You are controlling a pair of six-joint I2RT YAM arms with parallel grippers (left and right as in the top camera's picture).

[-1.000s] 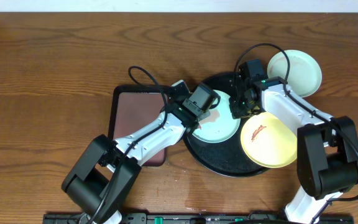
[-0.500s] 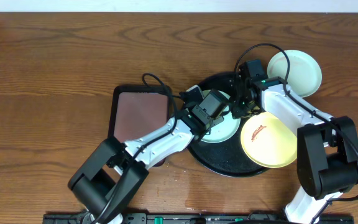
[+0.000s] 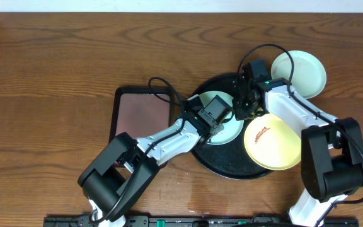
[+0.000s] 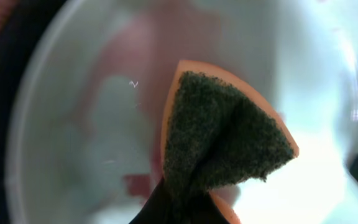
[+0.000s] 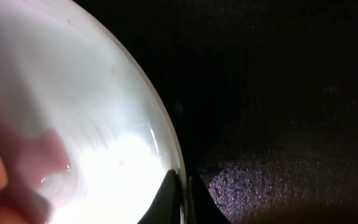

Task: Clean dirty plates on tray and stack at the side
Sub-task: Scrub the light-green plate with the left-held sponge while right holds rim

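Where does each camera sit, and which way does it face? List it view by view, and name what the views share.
Overhead: fixed above the table, facing straight down on the black tray and yellow plate; left arm and right arm show.
Left wrist: close above the mint plate; the left end effector grips a sponge.
Right wrist: low beside that plate's rim, over the tray; the right end effector pinches the rim.
Shared: all three views show the same mint plate.

Overhead top-down; both wrist cameras tight on the same plate
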